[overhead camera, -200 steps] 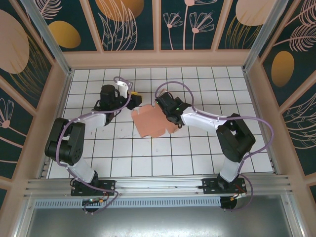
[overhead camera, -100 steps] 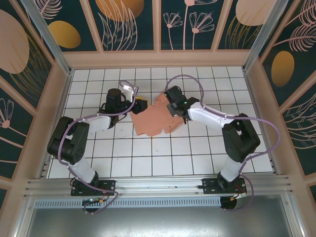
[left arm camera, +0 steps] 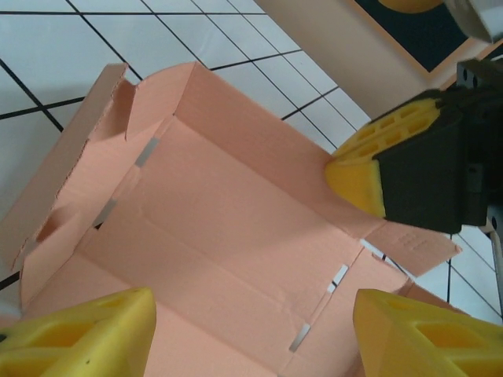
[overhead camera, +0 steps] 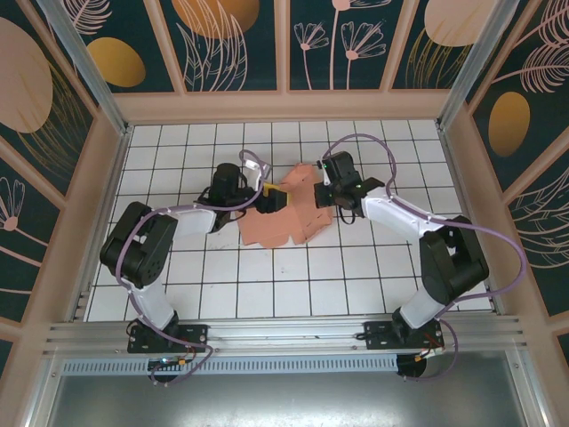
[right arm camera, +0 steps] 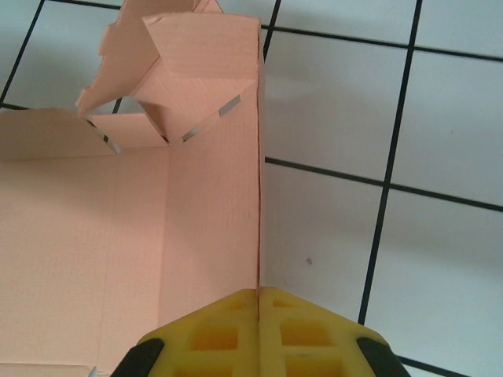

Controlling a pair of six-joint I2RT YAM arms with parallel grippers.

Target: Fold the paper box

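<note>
Reaches in from the left with the left gripper point(overhead camera: 267, 197), jaws spread wide, yellow fingertips point(left arm camera: 78, 334) apart over the middle of the paper box point(overhead camera: 286, 221) and closing on nothing. Lies mid-way across the tiled table point(overhead camera: 178, 267) as salmon card, base flat, side walls creased upward, small slots cut along the folds. Pinches the raised right-hand wall from above with the right gripper point(overhead camera: 331, 182), yellow pads point(right arm camera: 228, 338) pressed together on the card's thin top edge. Against a second ago: stands farther right on both sides, the left gripper over the card's middle rather than off its corner, the right gripper at the card's right edge, the card itself nudged a little rightward and opened wider.
</note>
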